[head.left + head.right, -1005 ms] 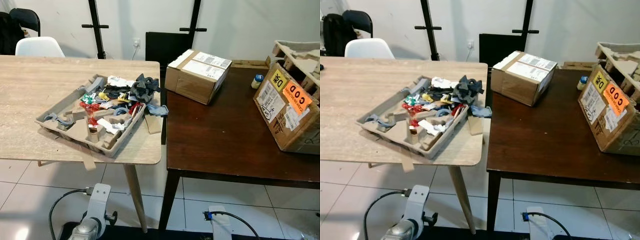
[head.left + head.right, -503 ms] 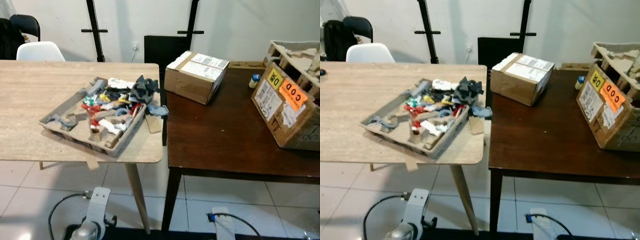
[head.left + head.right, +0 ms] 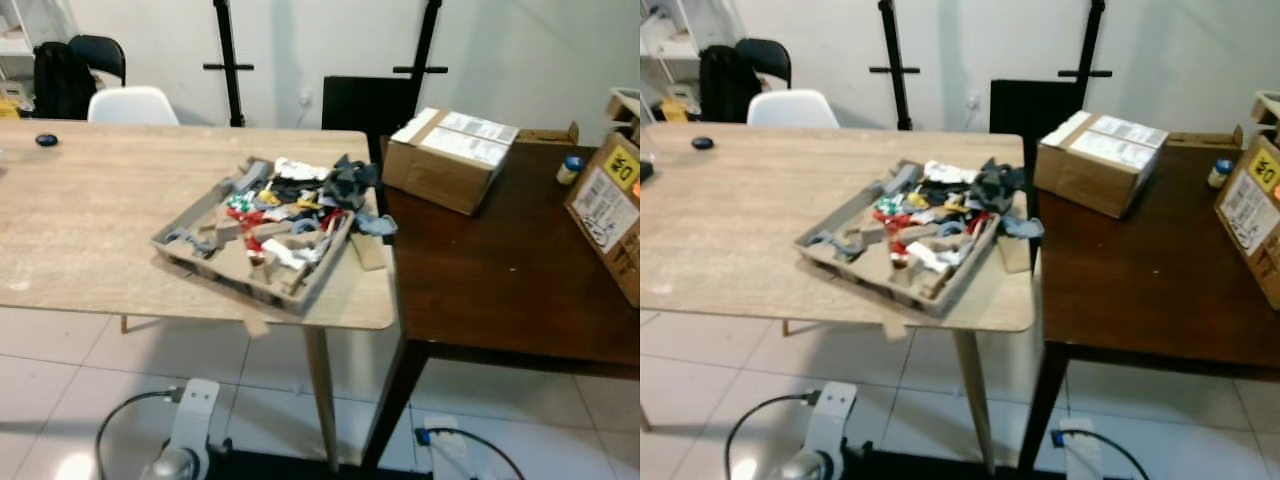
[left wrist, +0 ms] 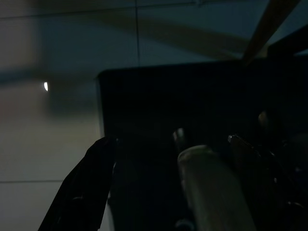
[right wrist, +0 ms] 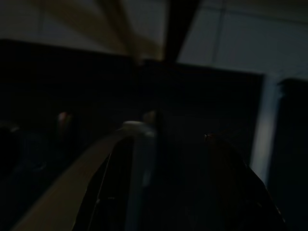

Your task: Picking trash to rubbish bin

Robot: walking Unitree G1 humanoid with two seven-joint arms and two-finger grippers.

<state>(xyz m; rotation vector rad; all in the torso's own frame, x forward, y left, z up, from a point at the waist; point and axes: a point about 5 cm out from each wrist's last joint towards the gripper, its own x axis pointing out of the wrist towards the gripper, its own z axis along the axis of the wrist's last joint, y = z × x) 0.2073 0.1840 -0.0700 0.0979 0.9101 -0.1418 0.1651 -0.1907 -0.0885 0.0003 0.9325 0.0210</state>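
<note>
Left eye view: a moulded pulp tray heaped with crumpled trash sits near the pale wood-grain table's right edge, beside a dark glossy table carrying a taped cardboard box. Both arms hang low; their fingers are apart.

Tray of trash on left table; box on right table

Silver arms, black cables
</note>
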